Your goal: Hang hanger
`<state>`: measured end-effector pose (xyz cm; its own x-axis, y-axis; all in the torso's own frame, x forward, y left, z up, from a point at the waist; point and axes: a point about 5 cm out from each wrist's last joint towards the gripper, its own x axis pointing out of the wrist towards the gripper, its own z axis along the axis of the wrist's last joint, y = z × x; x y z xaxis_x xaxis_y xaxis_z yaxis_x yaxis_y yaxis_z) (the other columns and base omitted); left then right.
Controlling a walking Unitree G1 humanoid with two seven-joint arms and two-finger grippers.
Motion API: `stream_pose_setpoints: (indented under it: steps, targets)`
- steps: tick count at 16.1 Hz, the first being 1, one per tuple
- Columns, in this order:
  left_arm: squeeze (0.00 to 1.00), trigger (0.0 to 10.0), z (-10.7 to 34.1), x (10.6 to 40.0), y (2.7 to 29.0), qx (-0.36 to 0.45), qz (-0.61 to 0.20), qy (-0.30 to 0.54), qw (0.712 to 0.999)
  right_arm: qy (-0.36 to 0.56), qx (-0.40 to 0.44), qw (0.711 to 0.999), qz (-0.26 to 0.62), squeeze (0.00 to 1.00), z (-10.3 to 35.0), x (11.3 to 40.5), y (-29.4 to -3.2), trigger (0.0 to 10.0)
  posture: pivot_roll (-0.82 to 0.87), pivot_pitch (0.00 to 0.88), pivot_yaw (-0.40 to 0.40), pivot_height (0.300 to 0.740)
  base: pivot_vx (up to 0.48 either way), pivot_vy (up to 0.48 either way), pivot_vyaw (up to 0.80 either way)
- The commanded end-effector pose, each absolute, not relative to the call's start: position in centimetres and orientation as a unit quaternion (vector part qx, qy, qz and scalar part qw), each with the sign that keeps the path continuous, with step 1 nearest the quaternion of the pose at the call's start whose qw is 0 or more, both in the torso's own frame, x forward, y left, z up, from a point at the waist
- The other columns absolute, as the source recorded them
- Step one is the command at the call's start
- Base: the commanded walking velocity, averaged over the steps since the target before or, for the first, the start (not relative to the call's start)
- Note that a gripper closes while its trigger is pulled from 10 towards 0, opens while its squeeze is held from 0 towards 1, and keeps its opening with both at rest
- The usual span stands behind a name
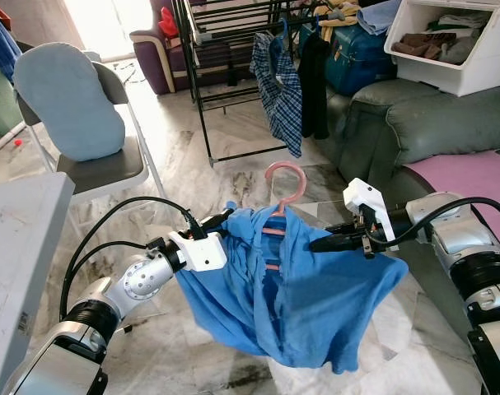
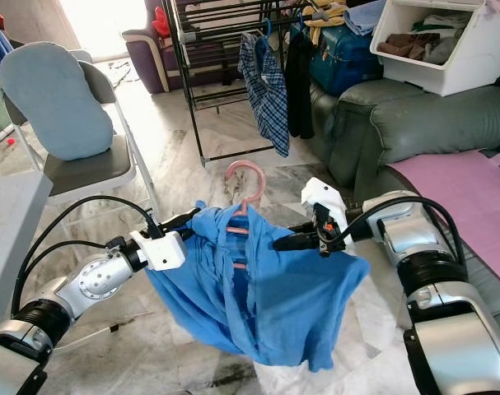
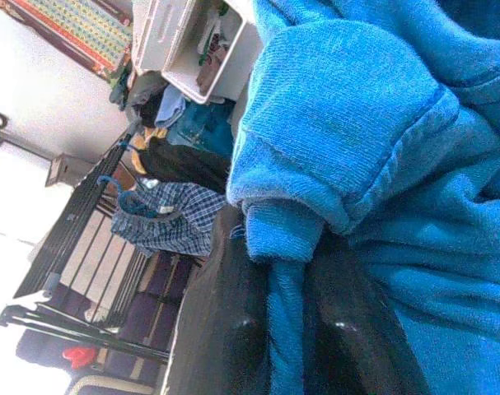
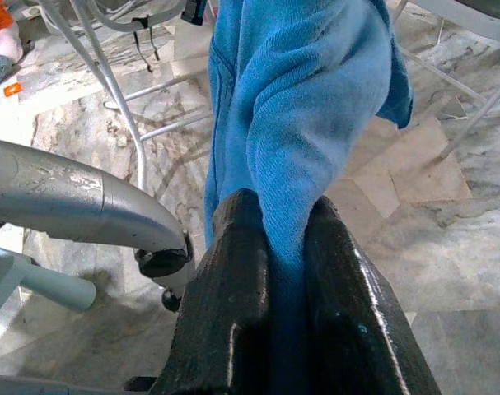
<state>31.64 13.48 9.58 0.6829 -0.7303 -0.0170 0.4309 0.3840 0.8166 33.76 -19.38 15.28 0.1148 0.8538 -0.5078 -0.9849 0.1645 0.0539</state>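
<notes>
Held up above the marble floor (image 1: 184, 156), between both arms: a blue shirt (image 1: 303, 304) draped on a pink hanger (image 1: 281, 197), hook upright above the collar; left hand (image 1: 219, 222) pinched shut on the shirt's left shoulder, cloth squeezed between its black fingers (image 3: 225, 329); right hand (image 1: 325, 241) clamped likewise on the shirt's right shoulder, fabric caught between its fingers (image 4: 233, 313); beyond, a black drying rack (image 1: 208, 49) carrying a plaid shirt (image 1: 281, 86) and a dark garment (image 1: 315, 82); to the left a folding chair (image 1: 109, 164) with a pale blue cushion (image 1: 64, 99); on the right a green sofa (image 1: 422, 119).
</notes>
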Motion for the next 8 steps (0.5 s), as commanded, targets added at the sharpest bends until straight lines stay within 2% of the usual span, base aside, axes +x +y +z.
stream_pose_setpoints:
  steps: [1,6,7,8]
  targets:
    - [0.00,0.0,11.1,32.4,13.7,0.417,-0.326,-0.203,0.824,0.234,-0.149,0.709,0.648,0.00,14.5,33.3,-18.8,0.0,-0.18,0.000,0.050,0.736,0.000,0.000,0.00]
    - [0.00,0.0,11.1,32.4,13.7,0.417,-0.326,-0.203,0.824,0.234,-0.149,0.709,0.648,0.00,14.5,33.3,-18.8,0.0,-0.18,0.000,0.050,0.736,0.000,0.000,0.00]
    - [1.00,10.0,10.5,32.2,13.8,0.395,-0.340,-0.178,0.835,0.219,-0.171,0.743,0.609,0.00,14.0,34.0,-18.4,0.0,-0.17,0.000,0.051,0.736,0.000,0.000,0.00]
    - [1.00,10.0,9.6,31.9,13.9,0.364,-0.362,-0.143,0.846,0.192,-0.197,0.784,0.557,0.00,13.6,34.9,-17.8,0.0,-0.16,0.000,0.051,0.736,0.000,0.000,0.00]
